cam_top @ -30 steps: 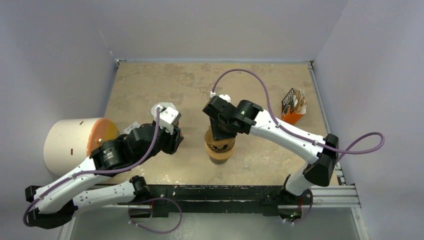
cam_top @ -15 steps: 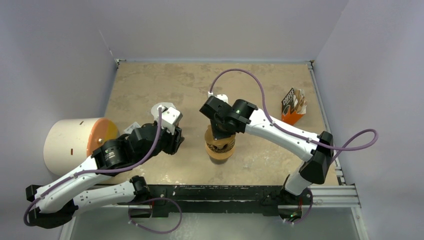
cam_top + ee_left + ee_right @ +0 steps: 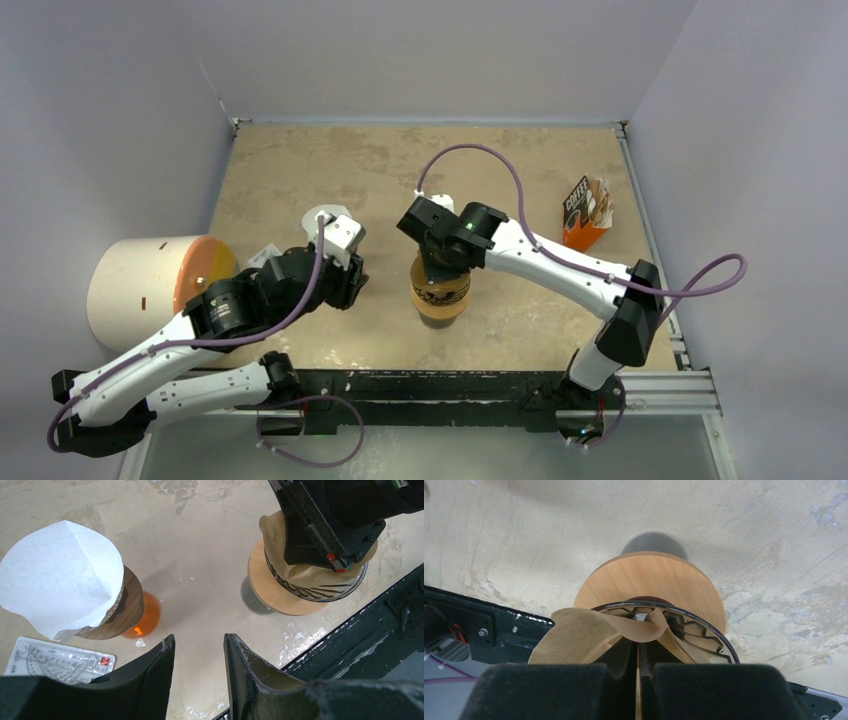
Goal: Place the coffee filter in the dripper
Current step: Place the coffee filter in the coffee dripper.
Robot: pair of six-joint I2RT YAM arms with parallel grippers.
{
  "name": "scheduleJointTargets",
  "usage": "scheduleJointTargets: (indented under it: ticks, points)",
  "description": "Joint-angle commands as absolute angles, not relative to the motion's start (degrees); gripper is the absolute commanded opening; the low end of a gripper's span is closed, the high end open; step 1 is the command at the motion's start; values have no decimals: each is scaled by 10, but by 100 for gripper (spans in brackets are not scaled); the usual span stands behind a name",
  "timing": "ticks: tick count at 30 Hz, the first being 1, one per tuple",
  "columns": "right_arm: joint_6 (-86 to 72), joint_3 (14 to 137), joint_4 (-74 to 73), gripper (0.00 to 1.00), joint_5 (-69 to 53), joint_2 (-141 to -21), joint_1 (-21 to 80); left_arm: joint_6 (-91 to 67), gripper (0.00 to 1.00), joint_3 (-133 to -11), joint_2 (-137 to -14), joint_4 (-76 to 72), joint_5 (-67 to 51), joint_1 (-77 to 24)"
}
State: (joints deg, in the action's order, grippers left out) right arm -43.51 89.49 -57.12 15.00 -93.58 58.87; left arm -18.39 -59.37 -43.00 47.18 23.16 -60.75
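Note:
The dripper (image 3: 441, 296), a clear ribbed glass cone (image 3: 704, 630) on a wooden ring collar (image 3: 270, 587), stands on a grey vessel near the front edge. The tan coffee filter (image 3: 574, 635) sits crumpled in its mouth, one lobe hanging over the left rim (image 3: 272, 527). My right gripper (image 3: 639, 647) points down into the cone (image 3: 440, 262), shut, with a fold of the filter pinched at its tips. My left gripper (image 3: 198, 642) hovers well above bare table to the left of the dripper (image 3: 345, 280), open with nothing between its fingers.
An orange glass vessel (image 3: 146, 617) with a wooden collar and a white paper filter (image 3: 60, 575) stands left of my left gripper. A clear plastic protractor (image 3: 55, 655) lies beside it. A white cylinder (image 3: 140, 285) lies far left, a black-and-orange packet (image 3: 583, 212) at right, and a black rail (image 3: 450, 385) runs along the front.
My right gripper has shut over the dripper. The left arm has not moved.

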Motion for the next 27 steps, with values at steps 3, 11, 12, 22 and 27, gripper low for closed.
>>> scheduleJointTargets:
  ticks: [3,11,12,22,27]
  points:
    - [-437,894,-577,0,138,-901,597,-178,39,-594,-426,452,229,-603]
    - [-439,897,-588,0,138,-895,605,-178,39,-594,-426,451,227,-601]
    - [-440,892,-588,0,138,-895,605,-178,39,-594,-425,451,227,-601]
    - [-443,855,-569,0,136,-906,605,-178,39,-594,-427,451,226,-601]
    - [-446,840,-551,0,129,-912,605,-178,39,-594,-426,451,226,-601]
